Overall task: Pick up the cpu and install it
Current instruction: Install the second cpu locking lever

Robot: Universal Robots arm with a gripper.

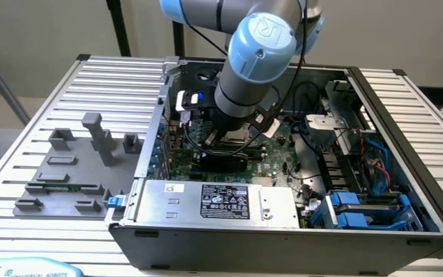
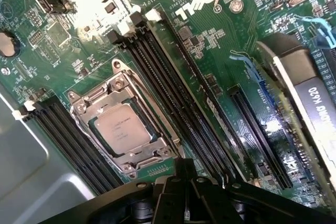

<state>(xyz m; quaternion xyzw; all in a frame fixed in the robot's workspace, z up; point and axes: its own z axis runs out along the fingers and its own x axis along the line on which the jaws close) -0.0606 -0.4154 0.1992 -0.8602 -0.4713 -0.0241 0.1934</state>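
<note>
CPU (image 2: pixel 122 129) lay flat inside the metal-framed socket (image 2: pixel 89 109) on the green motherboard (image 2: pixel 210 51), seated within the frame and flanked on both sides by rows of black memory slots (image 2: pixel 157 72). Gripper (image 2: pixel 185 178) hung just above the board beside the socket with its black fingers closed together and nothing held between them. Seen from outside, the arm (image 1: pixel 256 63) reached down into the open computer case (image 1: pixel 406 173), above the grey power-supply box (image 1: pixel 221 201), while a grey fixture tray (image 1: pixel 67 173) sat on the slatted table (image 1: pixel 21 115) toward the exterior view's left.
</note>
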